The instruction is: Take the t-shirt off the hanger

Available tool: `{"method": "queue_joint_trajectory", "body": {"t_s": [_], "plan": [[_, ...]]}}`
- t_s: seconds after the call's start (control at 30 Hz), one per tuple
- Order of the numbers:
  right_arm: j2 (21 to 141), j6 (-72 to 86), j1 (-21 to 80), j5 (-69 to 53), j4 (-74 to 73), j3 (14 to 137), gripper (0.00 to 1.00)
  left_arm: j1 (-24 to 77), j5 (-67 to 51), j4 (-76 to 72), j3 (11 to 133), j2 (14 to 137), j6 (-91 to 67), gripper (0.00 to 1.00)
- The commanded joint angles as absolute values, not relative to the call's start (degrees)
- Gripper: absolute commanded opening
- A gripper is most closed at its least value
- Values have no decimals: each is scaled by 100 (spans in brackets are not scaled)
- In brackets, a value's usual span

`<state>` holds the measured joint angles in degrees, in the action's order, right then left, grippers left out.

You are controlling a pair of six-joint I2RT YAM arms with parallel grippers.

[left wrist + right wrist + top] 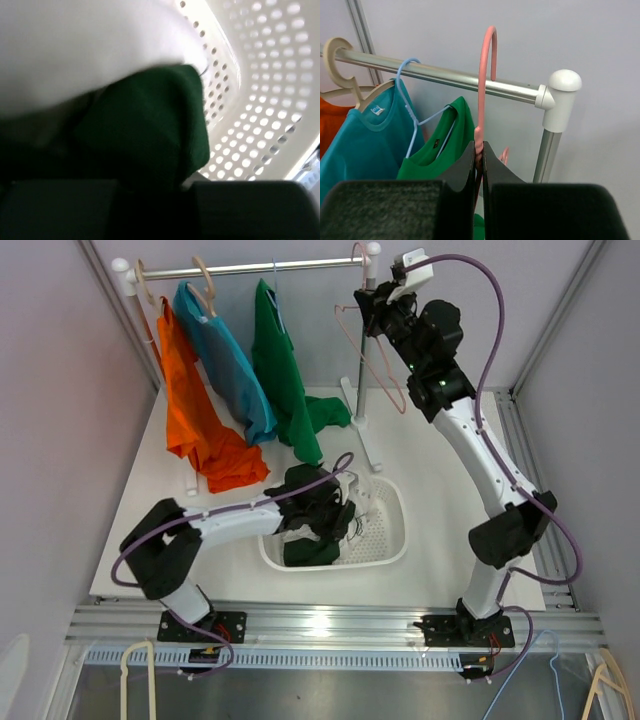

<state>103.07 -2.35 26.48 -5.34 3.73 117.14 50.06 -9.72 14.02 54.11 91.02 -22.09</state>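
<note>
Grips pink hanger (481,75) in right gripper (479,148), 1 o'clock. Pinches dark green t-shirt (150,130) in left gripper (322,512), over basket (392,548). Risks hook missing rail (470,80), dropping hanger.

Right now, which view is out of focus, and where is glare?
Left wrist view: blurred, the dark green cloth too close, the white perforated plastic basket overexposed. Right wrist view: sharp on the pink plastic hanger and silver metal rail. Top external view: sharp, with glare on the aluminium base frame.
</note>
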Motion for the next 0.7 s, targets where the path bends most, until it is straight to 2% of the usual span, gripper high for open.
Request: {"method": "queue_joint_trajectory", "body": {"t_s": [0.0,0.13,0.17,0.27,0.33,0.67], "plan": [[10800,-352,2637,-694,615,12418,0,4975,-1309,1949,6107,9753,-2355,20],[11379,-343,2654,-677,572,13120,0,4975,-1257,1715,6005,9609,-2469,57],[11617,-343,2646,-677,476,13470,0,4983,-1187,1496,5838,9424,-2470,74],[11865,-360,2646,-659,387,14008,0,5018,-1037,1485,5687,8615,-2409,84],[11961,-360,2637,-616,448,14089,0,5027,-976,1677,5722,8263,-2347,98],[12296,-290,2610,-519,685,14124,0,5291,-721,2347,6047,6734,-2347,100]]}}
